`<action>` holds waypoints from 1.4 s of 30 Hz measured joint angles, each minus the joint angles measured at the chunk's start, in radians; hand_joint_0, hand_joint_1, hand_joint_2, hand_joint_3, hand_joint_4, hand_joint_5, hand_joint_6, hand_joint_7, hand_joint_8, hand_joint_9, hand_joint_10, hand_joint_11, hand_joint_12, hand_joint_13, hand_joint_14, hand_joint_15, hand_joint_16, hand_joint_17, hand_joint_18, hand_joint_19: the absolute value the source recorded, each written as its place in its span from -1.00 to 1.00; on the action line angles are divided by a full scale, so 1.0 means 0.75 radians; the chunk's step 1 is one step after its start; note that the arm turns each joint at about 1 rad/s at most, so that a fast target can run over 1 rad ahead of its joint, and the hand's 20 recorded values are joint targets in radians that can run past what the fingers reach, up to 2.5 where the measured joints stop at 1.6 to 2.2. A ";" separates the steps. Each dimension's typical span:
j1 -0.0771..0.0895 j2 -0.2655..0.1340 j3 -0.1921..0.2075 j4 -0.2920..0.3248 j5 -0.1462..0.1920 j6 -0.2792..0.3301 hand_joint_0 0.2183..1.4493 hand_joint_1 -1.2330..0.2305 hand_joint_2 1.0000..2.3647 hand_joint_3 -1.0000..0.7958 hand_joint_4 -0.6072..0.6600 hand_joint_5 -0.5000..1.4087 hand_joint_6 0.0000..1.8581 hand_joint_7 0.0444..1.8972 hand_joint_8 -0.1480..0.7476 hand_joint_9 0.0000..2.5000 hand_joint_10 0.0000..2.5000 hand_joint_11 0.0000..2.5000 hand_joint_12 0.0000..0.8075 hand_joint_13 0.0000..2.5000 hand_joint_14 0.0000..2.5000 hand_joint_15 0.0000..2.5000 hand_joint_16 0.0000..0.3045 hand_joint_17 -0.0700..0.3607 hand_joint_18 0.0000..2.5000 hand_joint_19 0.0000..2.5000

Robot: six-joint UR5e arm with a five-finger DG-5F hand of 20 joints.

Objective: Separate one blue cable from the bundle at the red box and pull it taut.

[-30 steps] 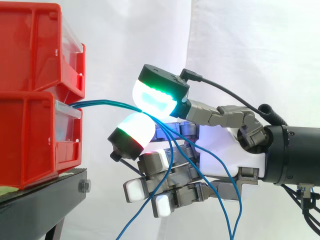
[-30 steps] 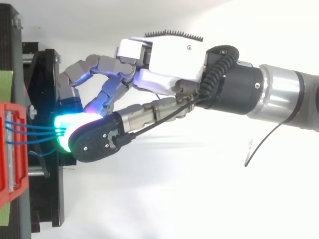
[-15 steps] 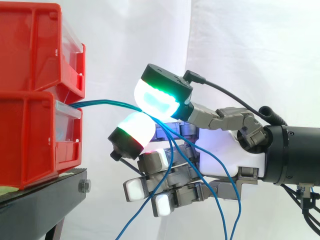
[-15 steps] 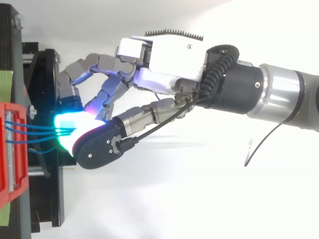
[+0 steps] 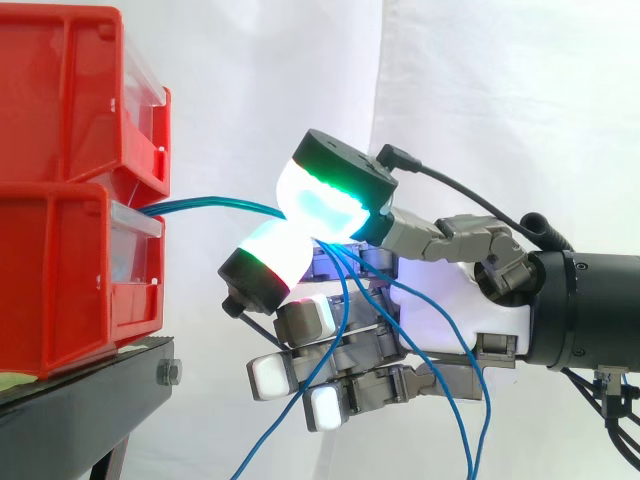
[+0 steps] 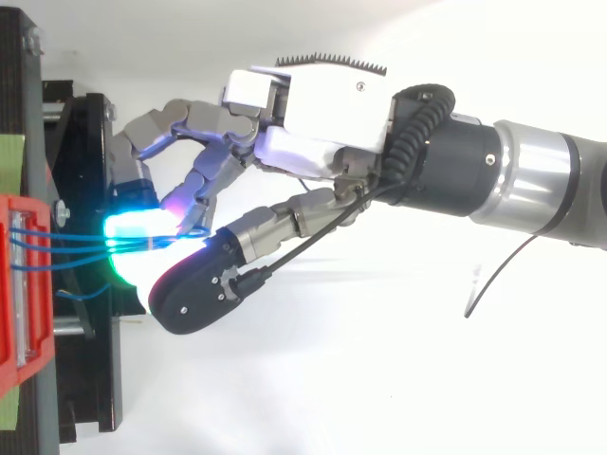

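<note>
The cables (image 5: 215, 205) leave the stacked bins (image 5: 70, 190), left of the hand (image 5: 450, 300), pass between the upper fingertips (image 5: 325, 205) and hang down before the lower fingers (image 5: 305, 320). A stand (image 5: 90, 400) lies under the bins.

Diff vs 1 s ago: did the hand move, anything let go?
The hand moved its upper green pad a little away from the red box, tipping as it slid along the blue cables. Nothing was let go: the pads still pinch them. The lower pad, arm and box stayed put.

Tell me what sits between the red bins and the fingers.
Side view: just the blue cables spanning from the red bins to the fingers.
</note>
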 measured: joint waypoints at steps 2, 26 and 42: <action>0.000 0.000 0.000 0.000 0.000 0.000 -0.52 -0.21 -1.00 -0.44 0.13 -0.65 -0.06 0.27 0.11 -0.14 -0.98 -0.10 0.06 -0.25 -0.98 -0.51 -0.64 -0.11 -0.29 -0.36; -0.001 0.000 0.000 -0.004 -0.005 -0.004 -0.13 -0.46 -1.00 -0.44 -0.02 -0.65 -0.07 0.45 0.07 -0.16 -0.98 -0.08 0.01 -0.27 -0.98 -0.51 -0.67 -0.14 -0.31 -0.36; -0.001 0.000 0.000 -0.004 -0.004 -0.006 -0.49 -0.07 -1.00 -0.44 0.13 -0.64 -0.06 0.26 0.12 -0.09 -0.98 -0.07 0.05 -0.23 -0.98 -0.50 -0.64 -0.11 -0.27 -0.35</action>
